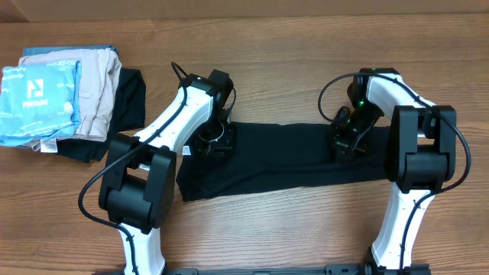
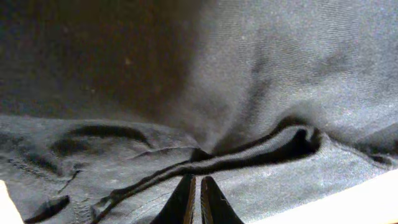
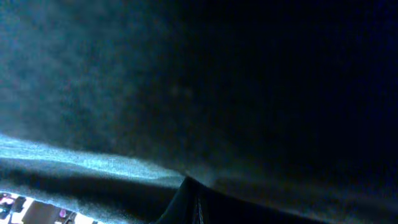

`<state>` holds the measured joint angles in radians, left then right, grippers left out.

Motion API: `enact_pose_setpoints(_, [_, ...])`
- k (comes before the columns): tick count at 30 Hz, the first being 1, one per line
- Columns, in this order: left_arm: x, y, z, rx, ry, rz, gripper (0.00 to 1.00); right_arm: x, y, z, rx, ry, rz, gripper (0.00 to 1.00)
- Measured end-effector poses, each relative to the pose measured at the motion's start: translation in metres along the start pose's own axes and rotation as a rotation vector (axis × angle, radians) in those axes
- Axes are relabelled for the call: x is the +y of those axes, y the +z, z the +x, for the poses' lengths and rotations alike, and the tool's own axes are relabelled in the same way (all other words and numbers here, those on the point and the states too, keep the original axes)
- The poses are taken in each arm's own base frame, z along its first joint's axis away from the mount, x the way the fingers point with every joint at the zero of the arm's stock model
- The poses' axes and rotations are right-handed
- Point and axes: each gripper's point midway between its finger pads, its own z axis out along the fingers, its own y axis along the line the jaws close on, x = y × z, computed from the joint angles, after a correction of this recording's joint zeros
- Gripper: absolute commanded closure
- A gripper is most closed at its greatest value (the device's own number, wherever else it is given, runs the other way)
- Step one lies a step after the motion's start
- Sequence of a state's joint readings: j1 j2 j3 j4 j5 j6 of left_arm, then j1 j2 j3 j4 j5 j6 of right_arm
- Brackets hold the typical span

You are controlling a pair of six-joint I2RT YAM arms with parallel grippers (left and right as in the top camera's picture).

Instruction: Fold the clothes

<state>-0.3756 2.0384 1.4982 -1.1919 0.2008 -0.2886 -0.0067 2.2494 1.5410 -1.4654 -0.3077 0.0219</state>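
Observation:
The clothes (image 1: 283, 156), a black T-shirt, lie as a long folded band across the middle of the wooden table. My left gripper (image 1: 212, 143) is down on the band's upper left edge. In the left wrist view its jaws are together on a raised fold of the clothes (image 2: 261, 81), the left gripper (image 2: 195, 182) pinching the ridge. My right gripper (image 1: 341, 147) is on the band's upper right part. In the dark right wrist view the clothes (image 3: 124, 93) fill the frame and rise to a peak at the shut right gripper (image 3: 189, 185).
At the far left stands a pile of folded garments: a light blue one with a white logo (image 1: 38, 95) on top, a beige one (image 1: 98, 90) and a black one (image 1: 131, 99) beneath. Bare wooden table (image 1: 290, 229) lies in front of the band.

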Motion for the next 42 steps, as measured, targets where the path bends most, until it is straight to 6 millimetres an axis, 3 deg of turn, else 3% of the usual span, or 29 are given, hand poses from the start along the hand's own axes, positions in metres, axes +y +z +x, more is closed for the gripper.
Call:
enact_pose_setpoints(8, [0.002,0.0,-0.003,-0.015,0.002,-0.011,0.94,0.0,0.0,-0.001,-0.073,-0.021,-0.01,0.96])
enact_pose_setpoints(10, [0.001,0.0,-0.006,-0.027,0.005,-0.008,0.94,0.004,-0.014,-0.006,-0.158,-0.049,-0.005,0.96])
enact_pose_setpoints(12, [0.0,0.0,-0.009,-0.04,0.007,-0.004,0.93,0.013,-0.041,0.0,-0.267,-0.089,0.001,0.96])
enact_pose_setpoints(14, [0.0,0.0,-0.01,-0.041,0.007,-0.004,0.92,0.022,-0.05,0.002,-0.35,-0.121,0.033,0.96])
enact_pose_setpoints(20, [0.007,0.0,-0.003,-0.015,0.0,-0.043,0.96,0.035,-0.009,-0.012,-0.431,-0.138,0.148,0.96])
enact_pose_setpoints(23, [0.017,0.004,-0.005,-0.031,-0.016,-0.093,0.96,0.037,-0.015,-0.025,-0.495,-0.13,0.146,0.96])
enact_pose_setpoints(25, [0.021,0.013,-0.006,-0.043,-0.023,-0.106,0.96,0.038,-0.017,-0.027,-0.508,-0.13,0.144,0.96])
enact_pose_setpoints(27, [0.031,0.029,0.007,-0.003,-0.032,-0.133,0.96,0.039,-0.026,-0.025,-0.54,-0.134,0.153,0.96])
enact_pose_setpoints(30, [0.033,0.034,0.006,-0.023,-0.034,-0.131,0.96,0.039,-0.031,-0.026,-0.558,-0.137,0.158,0.96])
enact_pose_setpoints(33, [0.034,0.03,-0.011,-0.112,-0.024,-0.149,0.96,0.037,-0.032,-0.027,-0.566,-0.134,0.171,0.96])
enact_pose_setpoints(38, [0.036,0.015,-0.065,-0.343,-0.016,-0.161,0.96,0.038,-0.038,-0.026,-0.566,-0.134,0.176,0.96])
enact_pose_setpoints(42, [0.044,0.01,-0.076,-0.385,-0.028,-0.166,0.95,0.047,-0.035,-0.023,-0.551,-0.151,0.124,0.96])
